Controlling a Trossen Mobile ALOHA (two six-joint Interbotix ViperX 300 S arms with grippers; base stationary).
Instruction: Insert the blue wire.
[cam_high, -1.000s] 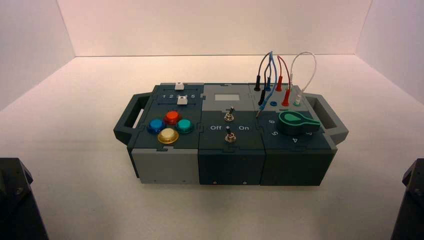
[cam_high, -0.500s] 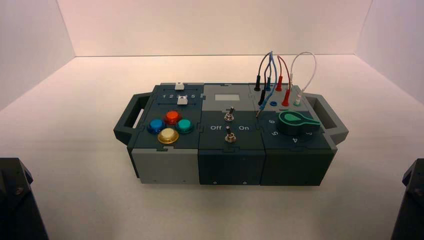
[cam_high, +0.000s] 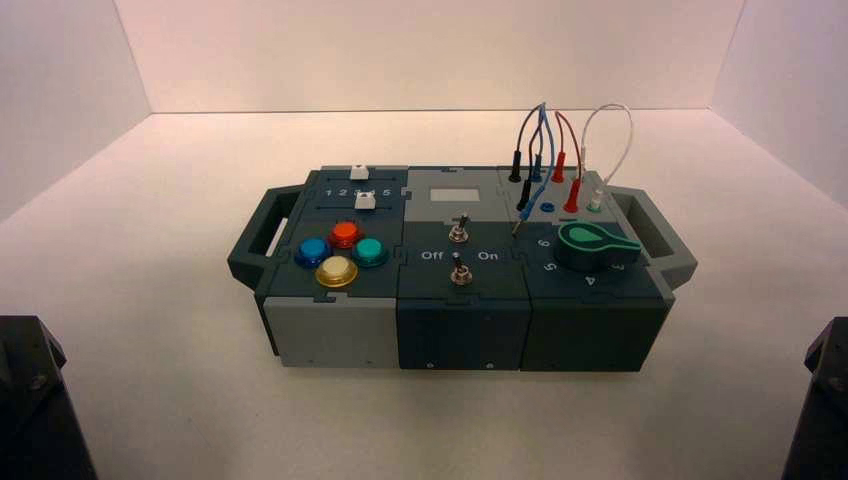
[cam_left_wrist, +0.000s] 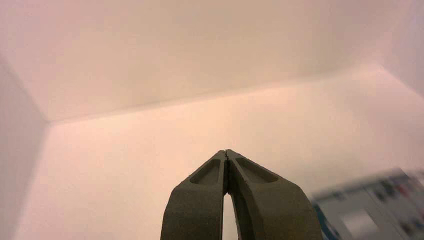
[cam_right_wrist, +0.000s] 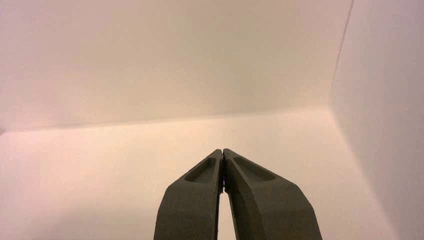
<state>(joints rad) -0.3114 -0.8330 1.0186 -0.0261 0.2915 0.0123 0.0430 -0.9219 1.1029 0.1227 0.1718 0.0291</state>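
The blue wire (cam_high: 540, 125) loops up over the back right part of the box (cam_high: 460, 310). One of its blue plugs (cam_high: 537, 170) stands in the back row of sockets. The other blue plug (cam_high: 524, 213) lies loose beside the empty blue socket (cam_high: 546, 208), its metal pin pointing toward the toggle switches. My left gripper (cam_left_wrist: 226, 152) is shut and empty, moving high above the table on the left, far from the box. My right gripper (cam_right_wrist: 222, 151) is shut and empty, moving high above the table on the right.
Black (cam_high: 514, 165), red (cam_high: 572, 195) and white (cam_high: 605, 115) wires crowd the same socket panel. A green knob (cam_high: 590, 243) sits just in front of it. Two toggle switches (cam_high: 458, 232) stand in the middle and coloured buttons (cam_high: 338, 255) on the left. White walls enclose the table.
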